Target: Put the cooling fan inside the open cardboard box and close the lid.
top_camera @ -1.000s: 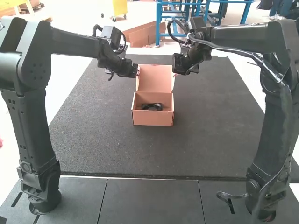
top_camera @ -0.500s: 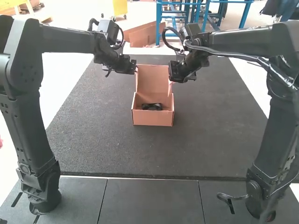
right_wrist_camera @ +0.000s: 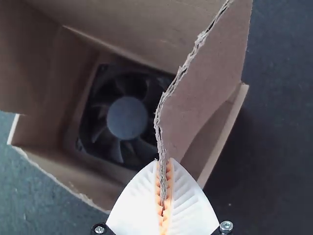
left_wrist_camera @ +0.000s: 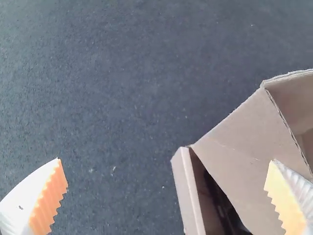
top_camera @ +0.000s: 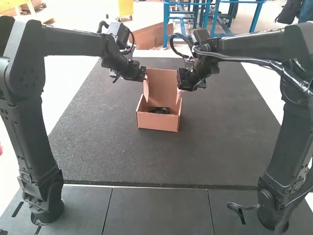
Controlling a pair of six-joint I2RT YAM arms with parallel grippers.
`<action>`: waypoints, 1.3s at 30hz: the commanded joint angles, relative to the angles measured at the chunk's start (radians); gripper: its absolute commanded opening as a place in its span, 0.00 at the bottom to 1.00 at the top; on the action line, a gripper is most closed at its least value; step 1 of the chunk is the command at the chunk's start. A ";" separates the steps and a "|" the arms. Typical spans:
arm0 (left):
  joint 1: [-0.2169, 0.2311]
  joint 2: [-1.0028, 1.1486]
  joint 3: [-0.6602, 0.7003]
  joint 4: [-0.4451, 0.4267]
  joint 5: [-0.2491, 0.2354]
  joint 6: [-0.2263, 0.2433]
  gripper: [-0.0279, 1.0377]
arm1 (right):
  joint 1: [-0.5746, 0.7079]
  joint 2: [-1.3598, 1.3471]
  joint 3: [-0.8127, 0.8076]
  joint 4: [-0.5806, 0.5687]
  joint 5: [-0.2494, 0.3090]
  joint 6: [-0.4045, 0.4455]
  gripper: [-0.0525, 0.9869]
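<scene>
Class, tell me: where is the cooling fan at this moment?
The cooling fan lies flat at the bottom of the open cardboard box, at the middle of the mat in the high view.

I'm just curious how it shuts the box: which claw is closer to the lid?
Right. The right claw is clamped on a side flap of the lid; the left claw hangs open at the lid's opposite edge, not gripping it.

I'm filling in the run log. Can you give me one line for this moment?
fan in box | lid up | right gripper shut on lid edge | left gripper open beside lid
</scene>
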 commanded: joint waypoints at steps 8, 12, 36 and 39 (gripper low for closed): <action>-0.034 -0.059 0.038 -0.054 0.011 -0.011 0.93 | 0.036 -0.064 -0.043 -0.012 0.022 -0.010 0.04; -0.034 -0.073 0.038 -0.082 -0.001 -0.008 0.93 | 0.045 -0.066 -0.049 -0.022 0.022 -0.010 0.04; -0.029 -0.201 -0.033 -0.131 -0.014 -0.002 0.93 | 0.111 -0.061 -0.110 -0.047 0.075 -0.039 0.06; -0.026 -0.231 -0.024 -0.102 -0.014 -0.002 0.93 | 0.108 -0.061 -0.087 -0.053 0.099 -0.049 0.41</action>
